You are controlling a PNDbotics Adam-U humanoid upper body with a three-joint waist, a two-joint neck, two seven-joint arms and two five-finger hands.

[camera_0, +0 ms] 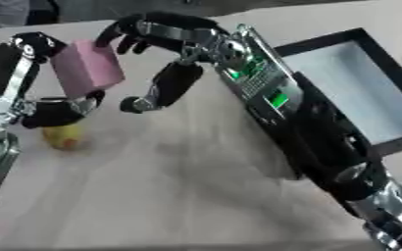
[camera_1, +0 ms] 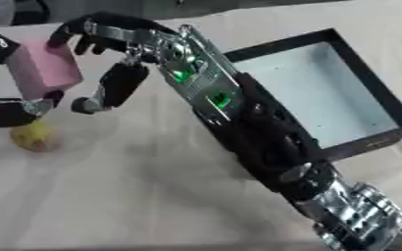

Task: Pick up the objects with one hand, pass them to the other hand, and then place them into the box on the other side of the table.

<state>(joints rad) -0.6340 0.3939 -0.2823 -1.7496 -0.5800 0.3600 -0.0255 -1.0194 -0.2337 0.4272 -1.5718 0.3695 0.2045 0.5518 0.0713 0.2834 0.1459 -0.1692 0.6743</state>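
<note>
So the pink foam-looking rectangular block (camera_0: pixel 88 68) is up in the upper left of the frame, lifted off the beige cloth-covered worktop (camera_0: pixel 179 196). The left hand (camera_0: pixel 33 93) has it: its fingers (camera_0: pixel 29 41) curl over the block's top left corner and the thumb comes round underneath, so the block is pinched between them. The right hand (camera_0: pixel 166 54) reaches in from the right across the top of the frame, fingers spread apart and curved, with the upper fingertips (camera_0: pixel 123 41) touching or just about touching the block's top right edge and the thumb hanging below and beside the block, not closed on it as far as I can see.

Just below the left hand there's a small round yellow thing with an orange patch (camera_1: pixel 35 136) sitting on the worktop, can't make out what it is.

The black-walled shallow box with a pale bottom (camera_1: pixel 372 103) is on the right side of the frame. The right eye view shows nearly the whole box, near wall included, while the left eye view cuts it off at the right edge. On the flip side the left eye view shows much more of the left hand and its forearm, which the right eye view mostly crops out
</note>
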